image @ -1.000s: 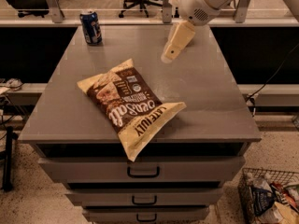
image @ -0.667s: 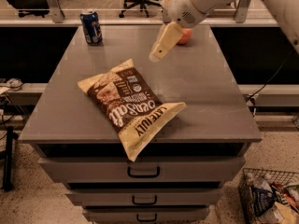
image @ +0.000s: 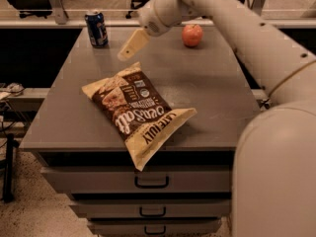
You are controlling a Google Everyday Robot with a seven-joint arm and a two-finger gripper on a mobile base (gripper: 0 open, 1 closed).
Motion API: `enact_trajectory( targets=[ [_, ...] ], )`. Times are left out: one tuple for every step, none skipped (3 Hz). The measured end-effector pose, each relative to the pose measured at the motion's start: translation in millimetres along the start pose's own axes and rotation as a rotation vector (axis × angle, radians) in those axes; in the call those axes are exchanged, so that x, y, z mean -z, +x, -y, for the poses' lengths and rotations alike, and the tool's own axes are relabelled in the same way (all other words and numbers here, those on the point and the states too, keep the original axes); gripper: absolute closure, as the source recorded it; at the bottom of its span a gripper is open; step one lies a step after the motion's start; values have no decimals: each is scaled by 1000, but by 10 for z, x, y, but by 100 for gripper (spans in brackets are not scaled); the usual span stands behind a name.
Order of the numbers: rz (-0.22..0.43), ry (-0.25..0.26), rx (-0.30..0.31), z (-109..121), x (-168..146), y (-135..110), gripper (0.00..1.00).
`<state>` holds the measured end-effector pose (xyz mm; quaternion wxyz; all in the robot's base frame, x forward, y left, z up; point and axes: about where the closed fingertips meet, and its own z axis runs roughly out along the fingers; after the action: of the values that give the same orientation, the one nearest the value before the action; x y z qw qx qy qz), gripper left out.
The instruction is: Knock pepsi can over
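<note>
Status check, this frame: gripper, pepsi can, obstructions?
Gripper in the air just beside the pepsi can, no contact. Can upright at back corner. Nothing between them; chip bag and apple off the line.

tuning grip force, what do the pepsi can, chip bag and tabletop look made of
Pepsi can: thin metal, seemingly; glossy blue printed wall, silver rim. Chip bag: probably plastic film; creased, slight sheen. Tabletop: smooth matte grey, laminate or painted metal, cannot tell which. The gripper hangs over the tabletop between the can and the apple, clear of the can.
</note>
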<state>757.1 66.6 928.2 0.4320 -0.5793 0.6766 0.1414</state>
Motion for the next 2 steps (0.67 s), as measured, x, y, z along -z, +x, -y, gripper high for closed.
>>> enact_trajectory(
  targets=[
    [55, 10, -111, 146, -501, 45, 0],
    [135, 26, -217, 283, -940, 32, 0]
  ],
)
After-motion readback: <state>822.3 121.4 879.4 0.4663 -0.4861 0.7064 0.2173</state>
